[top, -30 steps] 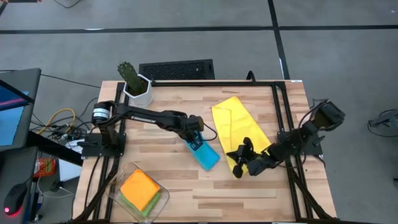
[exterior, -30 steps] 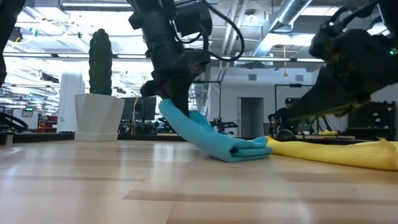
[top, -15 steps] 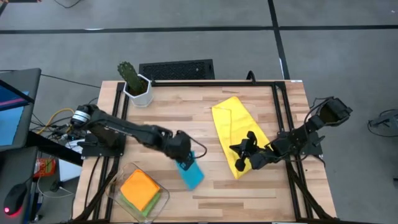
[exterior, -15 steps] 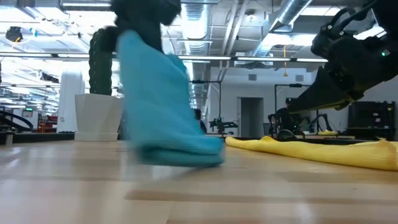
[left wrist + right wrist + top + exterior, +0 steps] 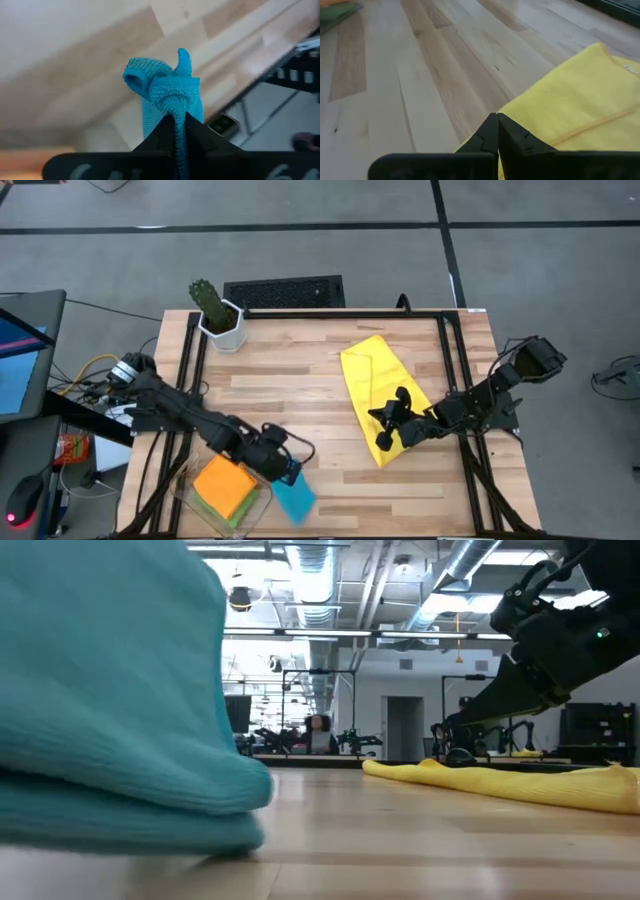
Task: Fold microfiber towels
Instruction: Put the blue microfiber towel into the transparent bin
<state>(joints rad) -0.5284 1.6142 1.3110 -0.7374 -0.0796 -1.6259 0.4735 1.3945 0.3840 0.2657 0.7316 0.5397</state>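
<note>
Near the table's front edge hangs a bunched blue towel point(image 5: 295, 498).

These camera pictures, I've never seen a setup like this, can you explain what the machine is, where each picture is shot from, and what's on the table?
Two dark robot arms work at a wooden table. One camera looks straight down, one sits at table height, and one rides on each wrist. The left gripper is shut on a folded blue towel, beside a clear tray holding an orange towel on a green one. The right gripper is shut, over a yellow towel lying partly folded. A cactus in a white pot stands at the far corner.
</note>
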